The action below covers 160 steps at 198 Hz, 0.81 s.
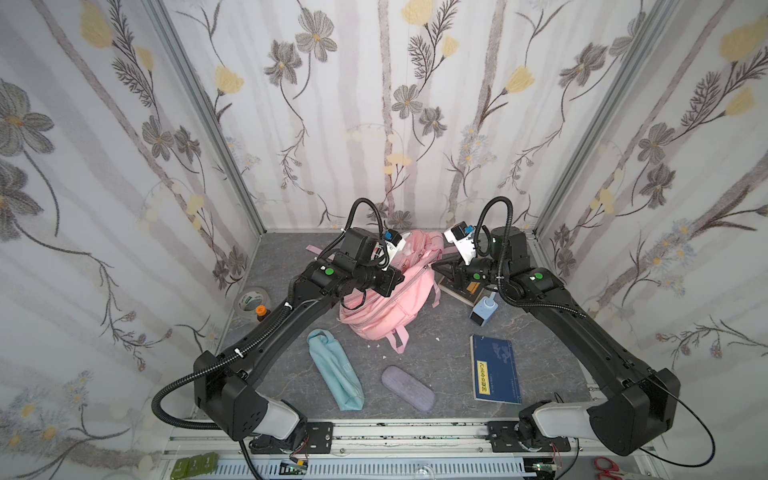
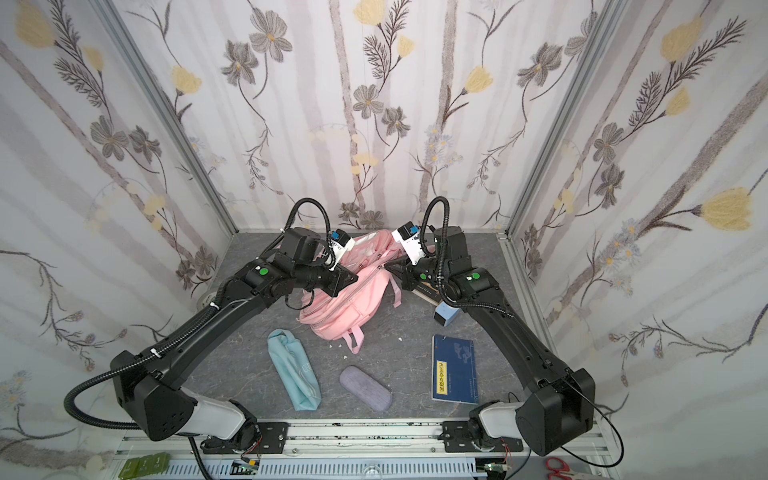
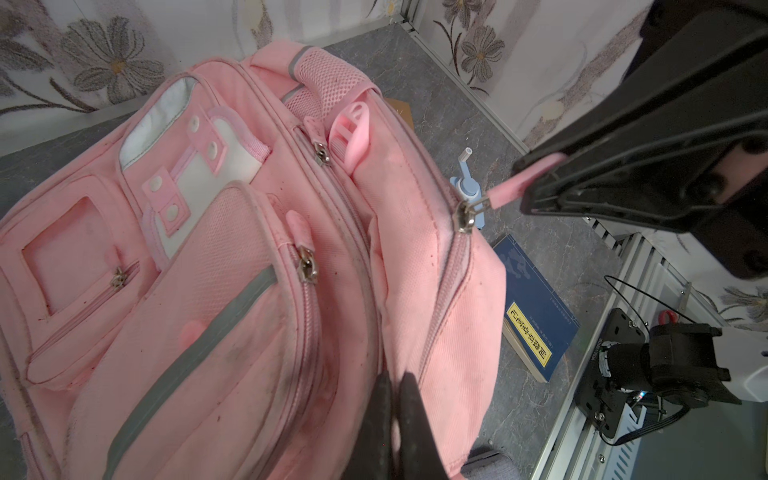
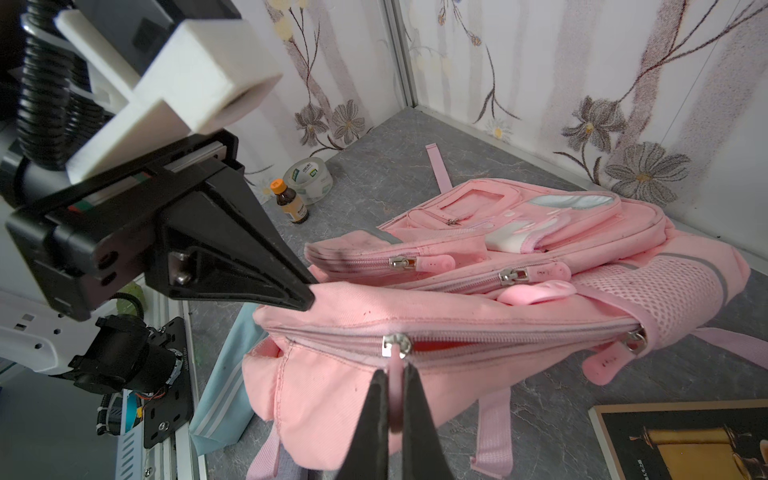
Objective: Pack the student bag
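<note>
Back-middle of the grey table [image 1: 449, 332], the student bag [image 1: 390, 299] lies between my arms. My left gripper [image 3: 397, 378] is pinched tight on its fabric edge, and my right gripper [image 4: 395, 374] clamps the pink zipper pull [image 3: 505, 193].

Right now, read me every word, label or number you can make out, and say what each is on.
No text here reads cleanly.
Blue book: yellow strip of characters, too blurred to quote.
Tape roll: green label, print too small.
Brown bottle: label too small.
Zipper pulls on the student bag: tiny marks, unreadable.
Dark book cover: pale lettering near one edge, too small.
</note>
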Motion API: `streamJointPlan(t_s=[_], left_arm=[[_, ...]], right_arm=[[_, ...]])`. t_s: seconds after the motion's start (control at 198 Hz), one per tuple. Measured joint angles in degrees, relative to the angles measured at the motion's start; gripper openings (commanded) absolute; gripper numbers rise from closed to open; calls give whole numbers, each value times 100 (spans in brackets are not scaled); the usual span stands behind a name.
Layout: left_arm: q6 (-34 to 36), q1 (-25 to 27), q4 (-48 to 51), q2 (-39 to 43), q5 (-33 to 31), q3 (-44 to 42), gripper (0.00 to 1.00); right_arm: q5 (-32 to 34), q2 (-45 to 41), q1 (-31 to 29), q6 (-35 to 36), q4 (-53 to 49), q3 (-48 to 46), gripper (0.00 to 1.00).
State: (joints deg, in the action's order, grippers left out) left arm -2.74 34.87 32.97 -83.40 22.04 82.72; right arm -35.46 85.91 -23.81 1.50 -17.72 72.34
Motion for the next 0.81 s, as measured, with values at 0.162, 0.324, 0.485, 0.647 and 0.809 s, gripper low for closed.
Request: streamJointPlan(t_s=[0.162,0.324,0.485,0.647,0.809], left_arm=[[-695,0,96,-229,-236,577,0],[-1488,-4,382,-588,-352,1259,0],[-2194,-4,616,-857,-404,1937,0],[-2780,-2,793,-1067,-544,2450,0],[-3171,7,938,-1294,-726,2911,0]], right_arm=[[46,-2,-175,-79,170,0,0],[-26,-7,-485,-295,605,-168,0],[-46,-7,-682,-540,1067,-380,0],[11,-96,-704,-699,1274,-570,0],[214,-208,-516,-708,1309,-581,0]])
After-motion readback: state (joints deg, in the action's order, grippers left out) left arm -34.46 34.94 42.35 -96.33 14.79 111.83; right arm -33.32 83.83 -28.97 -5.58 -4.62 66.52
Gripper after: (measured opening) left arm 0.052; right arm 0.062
